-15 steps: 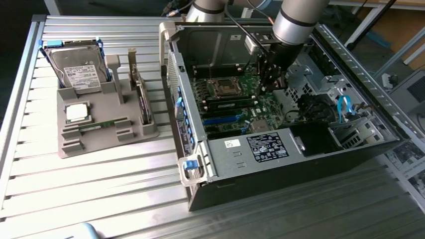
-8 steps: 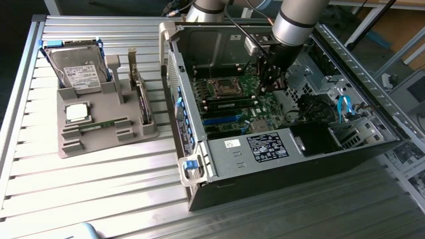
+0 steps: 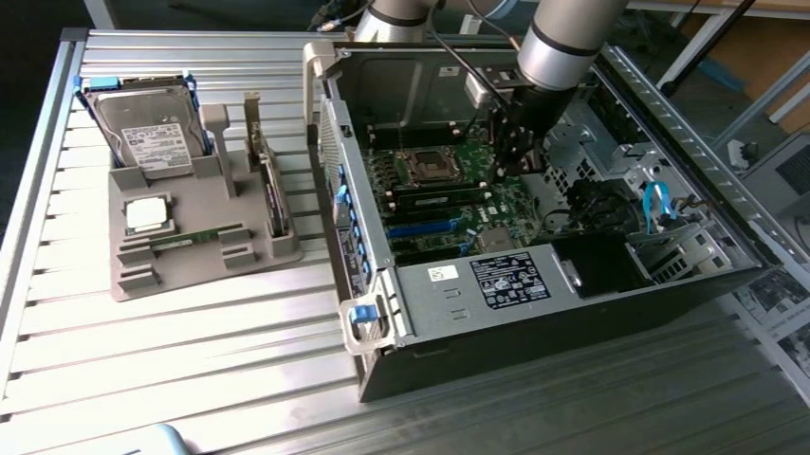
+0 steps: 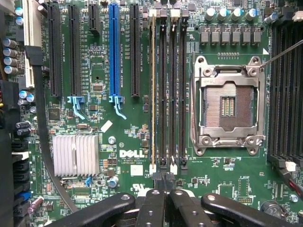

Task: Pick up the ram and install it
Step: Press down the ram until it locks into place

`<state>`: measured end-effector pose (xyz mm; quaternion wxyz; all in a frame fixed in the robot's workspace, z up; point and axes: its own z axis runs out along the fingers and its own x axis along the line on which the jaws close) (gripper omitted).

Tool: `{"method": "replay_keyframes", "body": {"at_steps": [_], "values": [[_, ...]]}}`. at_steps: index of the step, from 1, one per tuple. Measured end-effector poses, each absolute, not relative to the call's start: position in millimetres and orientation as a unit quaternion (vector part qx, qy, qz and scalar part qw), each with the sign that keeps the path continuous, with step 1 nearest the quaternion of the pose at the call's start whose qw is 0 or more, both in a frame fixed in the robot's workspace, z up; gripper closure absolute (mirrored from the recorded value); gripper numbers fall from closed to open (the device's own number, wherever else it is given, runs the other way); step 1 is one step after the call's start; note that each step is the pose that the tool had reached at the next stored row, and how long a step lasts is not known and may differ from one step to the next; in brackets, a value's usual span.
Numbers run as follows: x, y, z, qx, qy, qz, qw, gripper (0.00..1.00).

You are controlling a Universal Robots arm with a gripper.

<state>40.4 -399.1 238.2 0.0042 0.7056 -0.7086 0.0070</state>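
My black tool (image 4: 165,189) hangs over a green motherboard (image 4: 123,142) with one blue slot (image 4: 113,49) among black ones. The holder (image 3: 190,237) is grey, the hard drive (image 3: 150,128) silver with a white label, the worktop (image 3: 177,332) pale ribbed metal.

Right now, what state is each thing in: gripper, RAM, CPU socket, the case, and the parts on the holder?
gripper: shut, over the motherboard's memory slots, inside the case.
RAM stick in slot: seated upright in one memory slot.
RAM stick on holder: standing on its long edge, untouched.
CPU socket: empty, frame down.
CPU chip: resting on the holder.
hard drive: leaning in the holder.
computer case: on its side, panel off.
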Motion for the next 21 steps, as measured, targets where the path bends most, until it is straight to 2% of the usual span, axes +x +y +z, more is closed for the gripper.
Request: {"method": "replay_keyframes", "body": {"at_steps": [21], "values": [[36.7,-399.0,231.5,0.706,-0.709,0.007,0.004,0.89]]}}
